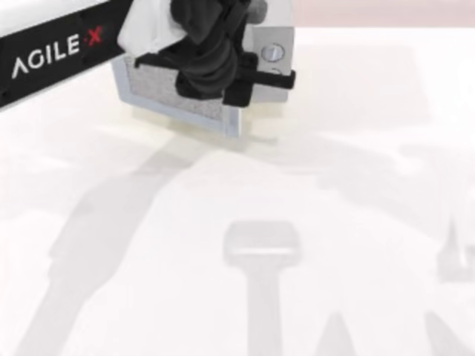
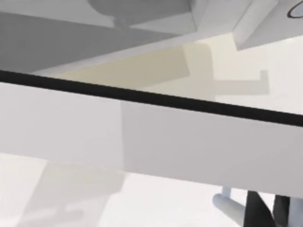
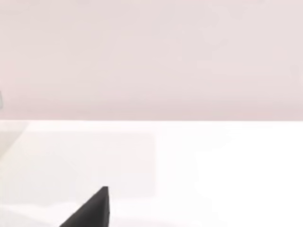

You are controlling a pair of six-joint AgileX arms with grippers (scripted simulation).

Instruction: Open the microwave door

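The microwave (image 1: pixel 280 35) stands at the table's far edge, largely covered by my left arm. Its microwave door (image 1: pixel 167 90), with the speckled mesh window, is swung out at an angle from the front, hinged at the left. My left gripper (image 1: pixel 241 90) sits at the door's free edge, shut on the slim light-grey handle (image 1: pixel 233 122). In the left wrist view the door (image 2: pixel 189 142) crosses the frame, and the handle (image 2: pixel 229 207) runs between the dark fingers (image 2: pixel 258 213). Only a dark tip of my right gripper (image 3: pixel 97 208) shows, over bare table.
A round silver knob (image 1: pixel 272 53) shows on the microwave's front, right of the door. The pale tabletop (image 1: pixel 237 245) in front carries only shadows of the arms. My right arm is outside the top view.
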